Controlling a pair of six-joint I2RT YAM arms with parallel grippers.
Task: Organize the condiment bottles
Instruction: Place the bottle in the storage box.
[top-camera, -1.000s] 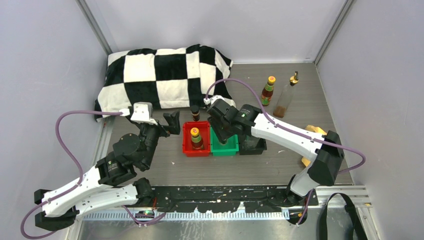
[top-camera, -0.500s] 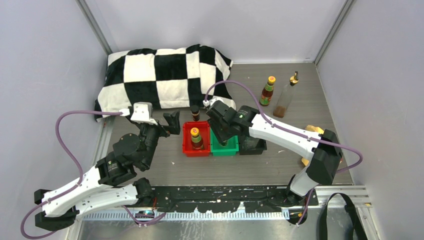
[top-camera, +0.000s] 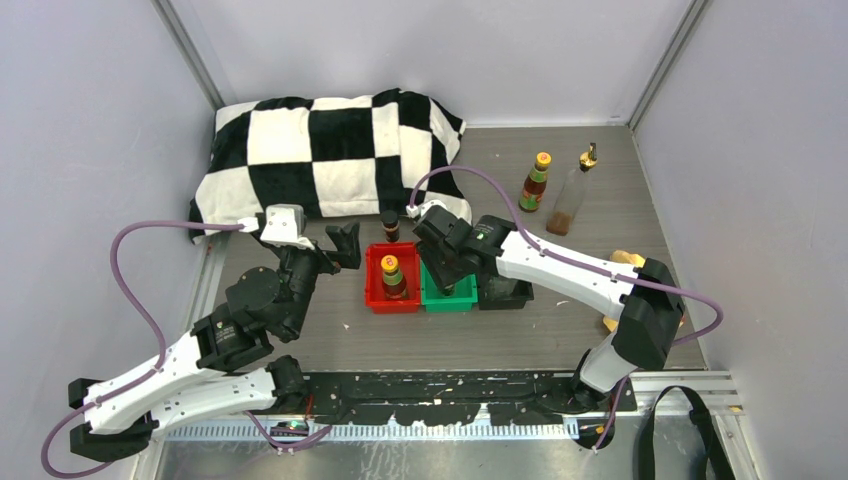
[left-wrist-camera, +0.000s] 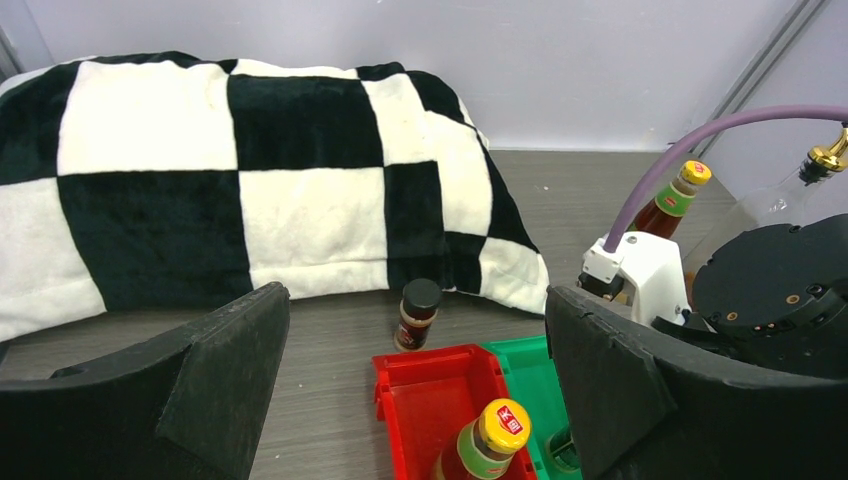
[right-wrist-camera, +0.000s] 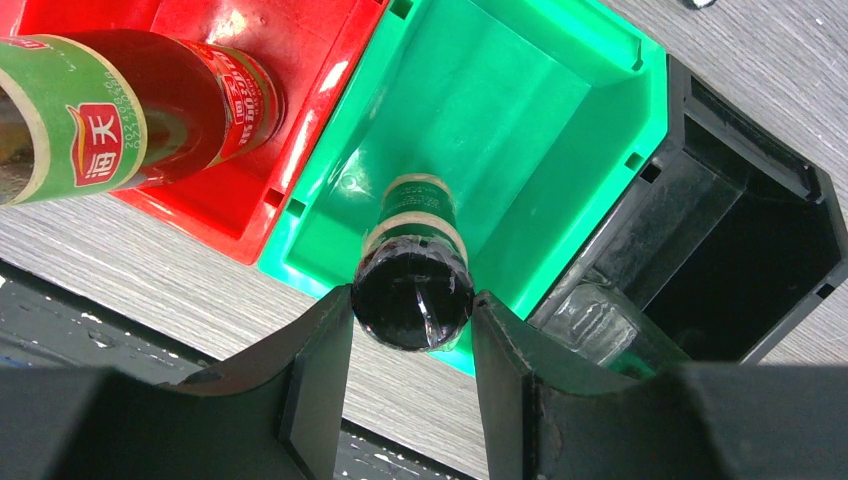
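My right gripper (top-camera: 447, 283) is shut on the black cap of a short dark bottle (right-wrist-camera: 412, 290) and holds it upright inside the green tray (right-wrist-camera: 520, 120). An orange-capped bottle (top-camera: 391, 275) stands in the red tray (top-camera: 372, 290). A clear glass bottle (right-wrist-camera: 590, 322) lies at the black tray (right-wrist-camera: 740, 260). The second short dark bottle (top-camera: 390, 226) stands on the table behind the red tray. Another orange-capped bottle (top-camera: 537, 182) and a gold-topped glass bottle (top-camera: 572, 195) stand at the back right. My left gripper (top-camera: 338, 250) is open and empty, left of the red tray.
A black and white checkered blanket (top-camera: 320, 150) lies across the back left. A yellowish object (top-camera: 625, 262) sits behind my right arm's elbow. The three trays stand side by side mid-table. Grey walls close in both sides.
My right gripper has shifted slightly left and lower with the short dark bottle over the green tray. The left arm has not moved.
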